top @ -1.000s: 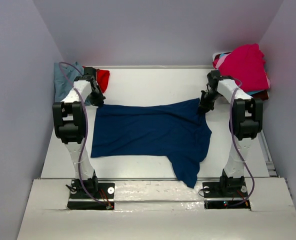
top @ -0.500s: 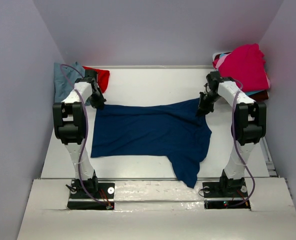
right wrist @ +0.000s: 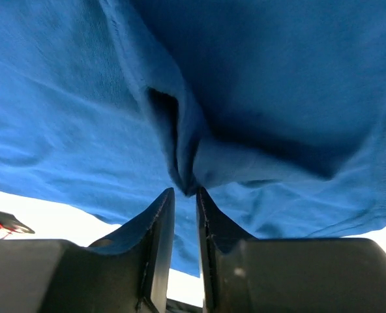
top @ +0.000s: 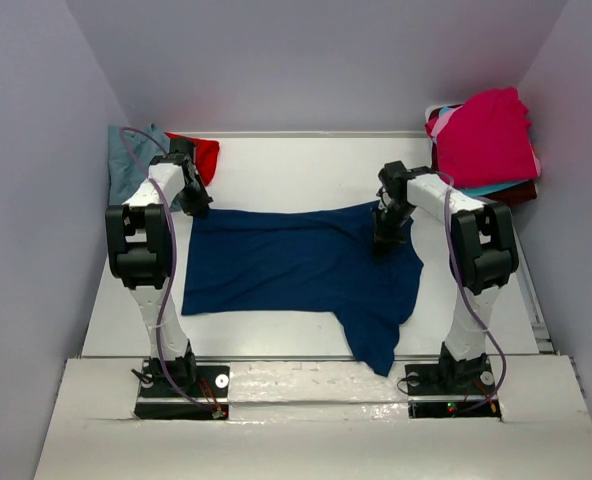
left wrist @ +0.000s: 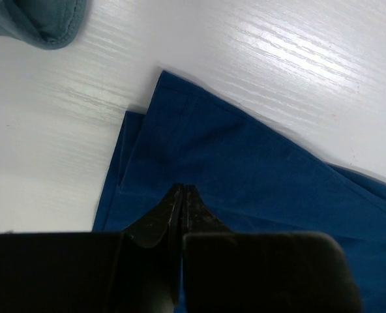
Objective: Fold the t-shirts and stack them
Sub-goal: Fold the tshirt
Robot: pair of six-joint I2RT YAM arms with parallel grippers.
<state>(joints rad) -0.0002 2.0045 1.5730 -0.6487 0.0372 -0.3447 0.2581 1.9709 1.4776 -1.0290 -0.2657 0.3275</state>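
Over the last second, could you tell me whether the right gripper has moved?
Yes. The right gripper has shifted left, away from the magenta pile, pulling a corner of the navy t-shirt.

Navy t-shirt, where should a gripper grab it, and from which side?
Probably a far corner, from above: the navy t-shirt lies flat, so only edges and raised folds offer a pinch. The right gripper pinches such a ridge; the left gripper sits shut at the far-left corner.

Bare table separates left pile from right pile.
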